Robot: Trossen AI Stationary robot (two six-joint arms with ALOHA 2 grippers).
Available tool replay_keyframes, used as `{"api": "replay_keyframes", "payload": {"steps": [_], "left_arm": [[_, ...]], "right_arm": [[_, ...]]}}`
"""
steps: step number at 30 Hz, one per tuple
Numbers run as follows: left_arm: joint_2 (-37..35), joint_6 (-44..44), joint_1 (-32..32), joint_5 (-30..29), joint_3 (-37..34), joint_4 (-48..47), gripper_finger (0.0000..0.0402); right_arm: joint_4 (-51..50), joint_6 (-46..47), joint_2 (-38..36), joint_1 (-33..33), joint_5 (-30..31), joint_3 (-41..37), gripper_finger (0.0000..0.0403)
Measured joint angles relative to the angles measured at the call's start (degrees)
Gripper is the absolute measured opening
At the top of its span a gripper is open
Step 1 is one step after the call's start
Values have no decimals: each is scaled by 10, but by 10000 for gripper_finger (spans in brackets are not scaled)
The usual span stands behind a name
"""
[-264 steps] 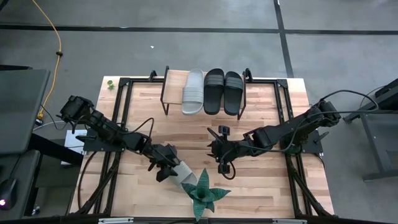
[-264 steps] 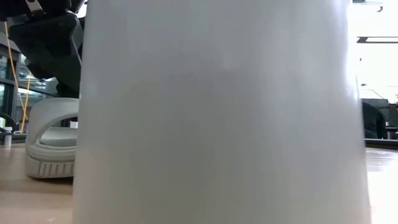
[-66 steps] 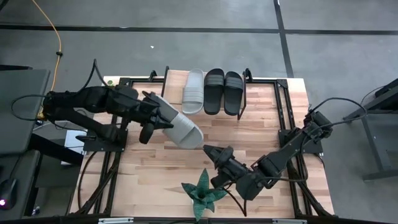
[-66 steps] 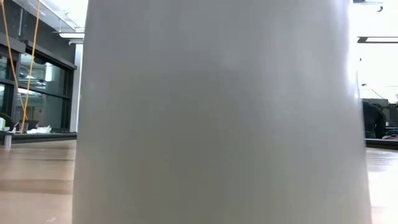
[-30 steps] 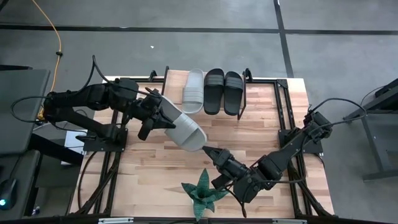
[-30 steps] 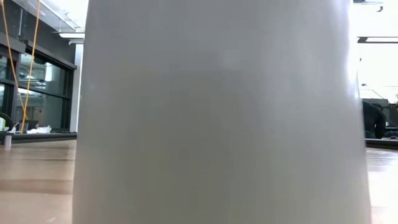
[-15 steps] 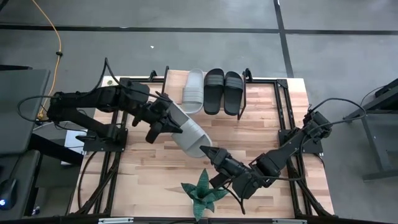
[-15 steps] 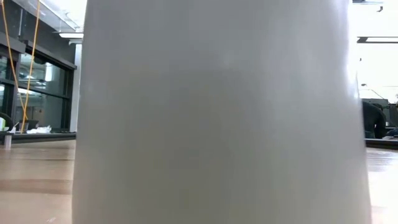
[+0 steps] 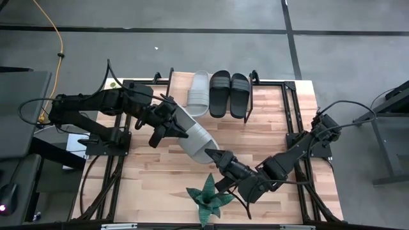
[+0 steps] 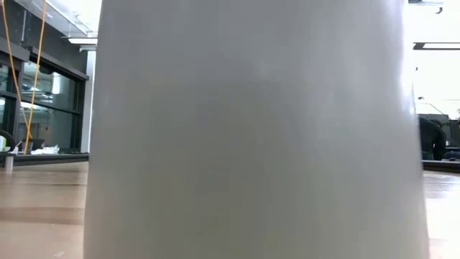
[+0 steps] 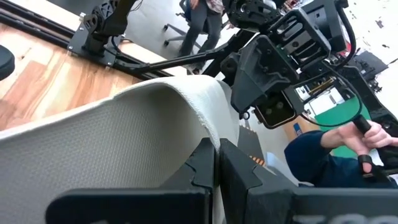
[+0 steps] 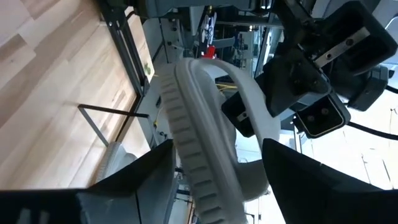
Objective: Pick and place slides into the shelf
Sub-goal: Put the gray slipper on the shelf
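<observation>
Mid-handover of 4th slide above table centre: left gripper clamped on strap, right gripper open around toe. Next: close right, release left, carry to shelf at far edge.

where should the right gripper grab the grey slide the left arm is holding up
The free toe end of the held slide. The left gripper is clamped on the strap, and the toe points at the right gripper, whose open fingers already straddle the ribbed sole edge. Probably best to close there, coming from the plant side.
</observation>
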Motion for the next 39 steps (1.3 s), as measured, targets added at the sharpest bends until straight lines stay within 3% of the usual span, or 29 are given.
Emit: {"api": "replay_keyframes", "payload": {"steps": [6,15,20,23,39], "left_arm": [[0,0,0,0,0,2,0],[0,1,0,1,0,5,0],[0,3,0,2,0,5,7],[0,7,0,0,0,4,17],[0,106,0,15,0,-4,30]], "right_arm": [[-1,25,0,-1,-3,0,179],[-3,42,0,1,-45,0,17],[-2,60,0,-1,-57,0,26],[-12,71,0,-2,-53,0,10],[-20,88,1,-2,-54,0,5]]}}
